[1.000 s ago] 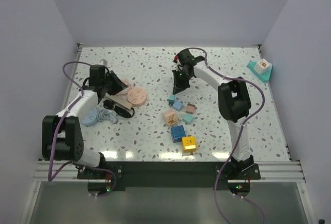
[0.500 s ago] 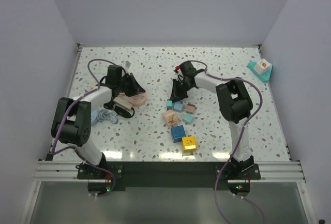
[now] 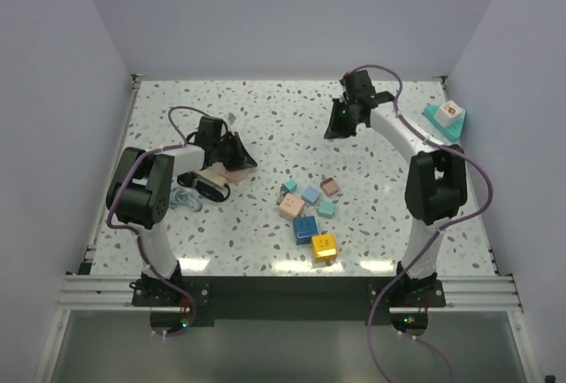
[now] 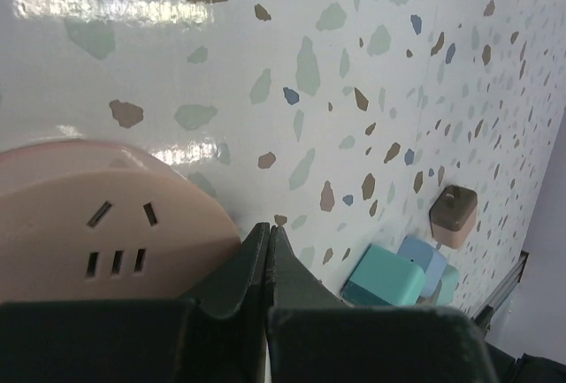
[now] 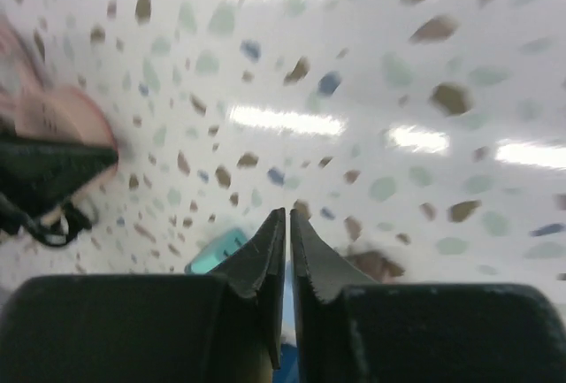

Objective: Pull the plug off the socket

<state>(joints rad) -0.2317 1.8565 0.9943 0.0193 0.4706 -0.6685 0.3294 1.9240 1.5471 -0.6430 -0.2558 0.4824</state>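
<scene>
The socket (image 3: 232, 172) is a round pink disc beside a cream bar, lying left of the table's middle. Up close its pink face (image 4: 97, 224) shows several slots. My left gripper (image 3: 240, 158) hangs over the socket's right end. Its fingertips (image 4: 268, 229) are pressed together just past the pink edge and hold nothing. The plug's thin black cord (image 3: 203, 186) coils at the socket's near-left side; I cannot tell the plug head apart from the dark shapes there. My right gripper (image 3: 332, 128) is raised over the far middle, its jaws (image 5: 288, 215) together but for a hairline slit and empty.
Several small coloured cubes (image 3: 308, 210) lie scattered in the middle, among them a yellow one (image 3: 323, 244) nearest the front. A teal holder with a white block (image 3: 446, 118) stands at the far right edge. A pale blue coil (image 3: 181, 197) lies beside the black cord.
My left gripper closed and slid right along the socket. My right arm lifted away from the cubes and swung a little right and toward the far side; some cubes have shifted slightly.
</scene>
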